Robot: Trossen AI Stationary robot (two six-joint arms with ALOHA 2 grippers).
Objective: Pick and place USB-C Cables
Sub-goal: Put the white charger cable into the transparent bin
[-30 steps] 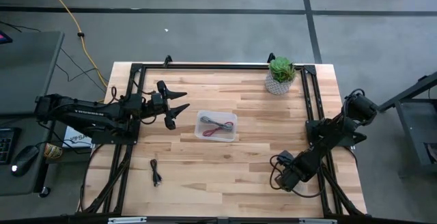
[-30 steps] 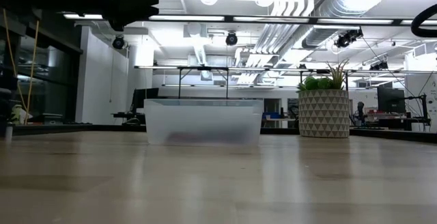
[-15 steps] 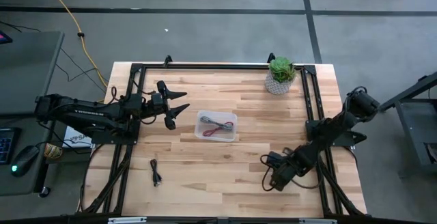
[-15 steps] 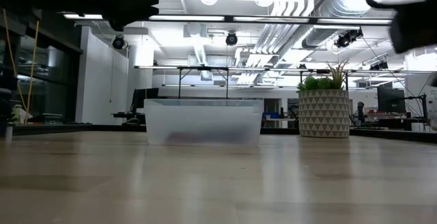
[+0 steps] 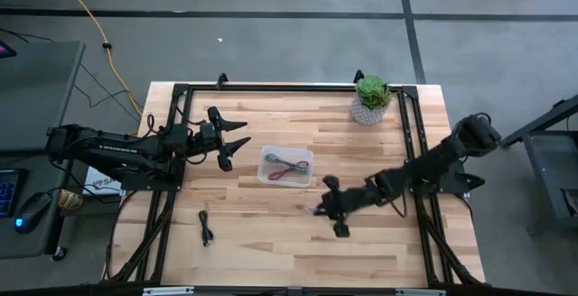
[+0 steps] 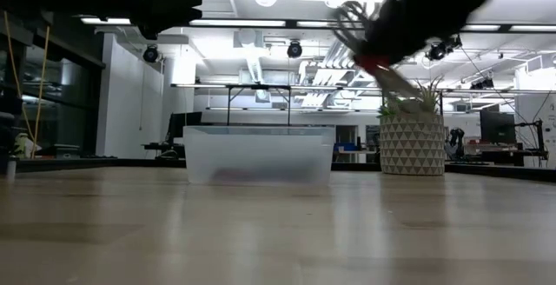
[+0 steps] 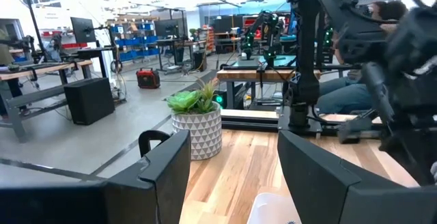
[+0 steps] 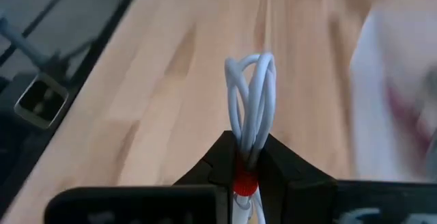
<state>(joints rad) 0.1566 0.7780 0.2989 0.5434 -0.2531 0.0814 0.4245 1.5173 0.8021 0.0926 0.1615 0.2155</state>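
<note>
from the high view the right gripper [image 5: 327,210] hangs over the table just right of the clear bin [image 5: 287,166], where the grey and dark red cables [image 5: 285,168] already lie, while the black cable [image 5: 206,227] sits alone near the front left, and the left gripper [image 5: 233,141] waits with fingers spread just left of the bin. in the low view that right arm hangs above table height, which i guess is so its load clears the bin wall. the right wrist view shows its fingers pinching the white cable [image 8: 250,94] right at the red tie [image 8: 244,182], probably so the loops stay bundled.

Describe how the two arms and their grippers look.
Both arms are dark, jointed and slim. The left arm bears pale lettering along its link. The left gripper has two pointed black fingers; the right gripper has blocky black fingers.
</note>
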